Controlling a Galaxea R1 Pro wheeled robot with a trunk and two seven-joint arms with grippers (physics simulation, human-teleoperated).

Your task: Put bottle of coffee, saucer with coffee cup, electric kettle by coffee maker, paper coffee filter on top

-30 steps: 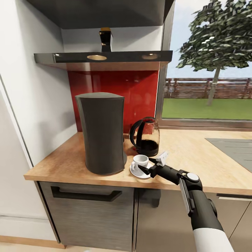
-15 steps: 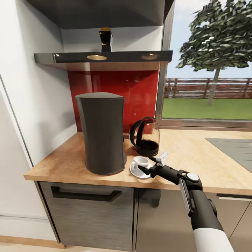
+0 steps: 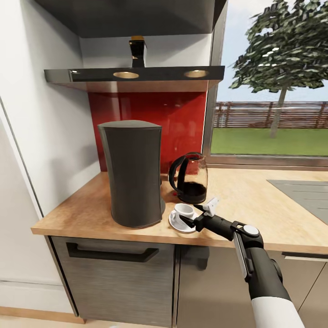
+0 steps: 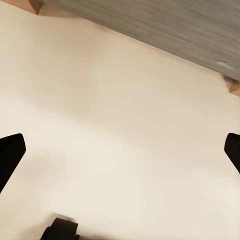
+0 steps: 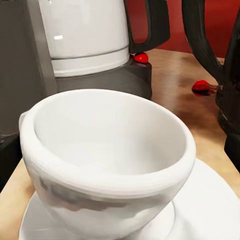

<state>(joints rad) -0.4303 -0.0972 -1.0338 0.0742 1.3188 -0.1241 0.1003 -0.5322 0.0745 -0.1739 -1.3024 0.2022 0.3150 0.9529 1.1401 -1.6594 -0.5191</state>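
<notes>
Risk: right gripper [image 3: 197, 214], jaws wide around coffee cup [image 3: 183, 209] at frame centre, could drag it off saucer [image 3: 175, 224].

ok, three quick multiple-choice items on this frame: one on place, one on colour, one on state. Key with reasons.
1. Where is the bottle of coffee?
A. on the countertop
B. on the shelf
C. in the right gripper

2. What colour is the wall panel behind the coffee maker?
A. red
B. blue
C. white

3. How does the coffee cup stand?
A. tipped on its side
B. upright on the saucer
C. on top of the kettle

Key: 1 B, it stands on the shelf above the coffee maker. 2 A, the wall panel is red. 3 B, it sits upright on the saucer, at the right gripper fingertips, in front of the kettle.
</notes>
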